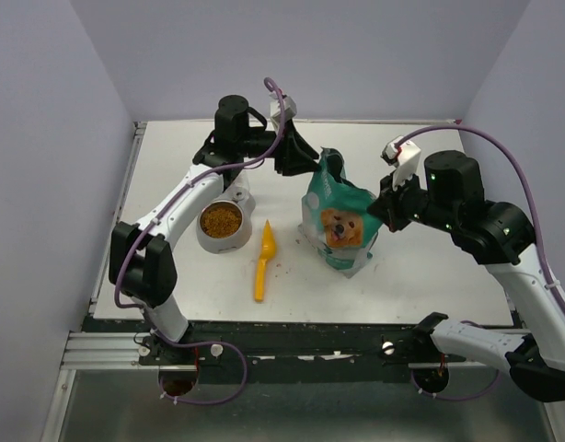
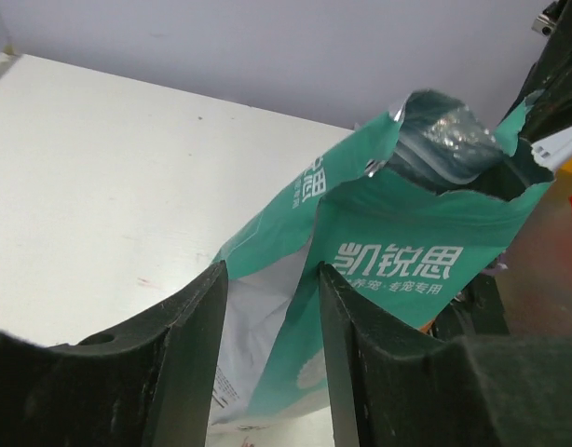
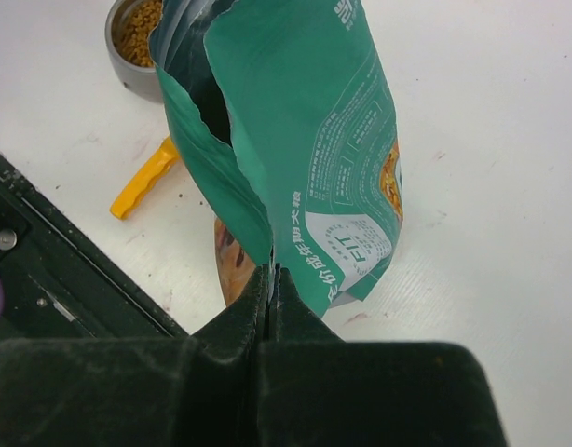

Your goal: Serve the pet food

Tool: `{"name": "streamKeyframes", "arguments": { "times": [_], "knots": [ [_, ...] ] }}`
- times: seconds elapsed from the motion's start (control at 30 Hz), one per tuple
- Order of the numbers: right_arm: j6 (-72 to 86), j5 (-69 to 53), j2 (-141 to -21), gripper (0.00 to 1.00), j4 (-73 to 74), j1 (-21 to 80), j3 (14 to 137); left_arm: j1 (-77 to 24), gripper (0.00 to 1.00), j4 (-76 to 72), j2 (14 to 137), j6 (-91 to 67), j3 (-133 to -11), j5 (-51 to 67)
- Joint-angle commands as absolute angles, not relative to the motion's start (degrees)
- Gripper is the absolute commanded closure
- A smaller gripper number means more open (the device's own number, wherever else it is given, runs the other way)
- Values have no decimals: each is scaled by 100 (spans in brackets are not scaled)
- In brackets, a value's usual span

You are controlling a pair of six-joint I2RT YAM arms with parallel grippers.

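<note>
Left of the bag (image 1: 340, 221), finding the pet food (image 1: 221, 221) lying in a round metal bowl (image 1: 202, 243), filling it close to the rim as a loose brown heap. Confirming the same from the right wrist view, with bowl and contents appearing beyond the bag's open mouth.

Recording the bag as standing upright on the white table (image 1: 430, 267), showing a dog picture on its front face, gaping at a torn top and exposing silver lining inside.

Between the bag and the bowl, noting an orange scoop (image 1: 263, 262) lying flat, touching neither. Also seeing dark specks beside the scoop, on the side nearer the bag, but not being able to identify them at this size.

At the bag's right side, observing the right gripper (image 3: 270, 276) pinching the torn upper edge, pressing its jaws fully together with only the bag film caught between them.

At the bag's far left side, observing the left gripper (image 2: 272, 275) holding its jaws well apart, straddling the bag's folded side panel with the fingers (image 2: 188, 345) and clamping nothing. Not being able to tell whether either finger is actually touching the film.
</note>
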State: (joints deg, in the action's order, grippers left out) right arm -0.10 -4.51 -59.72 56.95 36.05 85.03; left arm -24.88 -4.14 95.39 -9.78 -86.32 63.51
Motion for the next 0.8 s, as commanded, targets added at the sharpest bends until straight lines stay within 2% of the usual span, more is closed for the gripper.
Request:
{"name": "streamKeyframes", "arguments": {
  "times": [0.0, 0.1, 0.23, 0.33, 0.4, 0.53, 0.6, 0.7, 0.77],
  "knots": [
    [-158, -739, -6117, 100, 6478, 3612, 8525, -2592, 47, -1607, 9922, -1528, -8850, 7294],
    [-167, -729, -6170, 100, 6504, 3612, 8631, -2654, 45, -2613, 10168, -2377, -8860, 7540],
    [-211, -747, -6223, 99, 6644, 3621, 8666, -2663, 41, -5969, 10694, -5282, -8876, 7857],
    [-167, -721, -6161, 99, 6601, 3612, 8675, -2751, 44, -7800, 11336, -7079, -9393, 7989],
    [-132, -694, -6179, 100, 6592, 3612, 8710, -2830, 47, -8277, 11618, -7723, -9711, 8042],
    [-105, -633, -6152, 100, 6592, 3612, 8754, -2865, 61, -7746, 11418, -7009, -9397, 8051],
    [-79, -580, -6135, 100, 6592, 3612, 8728, -2839, 71, -6834, 11059, -5991, -9072, 7929],
    [-18, -362, -6073, 100, 6539, 3612, 8605, -2804, 96, -5148, 10383, -4173, -8624, 7421],
    [289, 155, -6047, 99, 6530, 3612, 8570, -2777, 100, -3674, 9873, -2829, -8307, 6615]
  ]
}}
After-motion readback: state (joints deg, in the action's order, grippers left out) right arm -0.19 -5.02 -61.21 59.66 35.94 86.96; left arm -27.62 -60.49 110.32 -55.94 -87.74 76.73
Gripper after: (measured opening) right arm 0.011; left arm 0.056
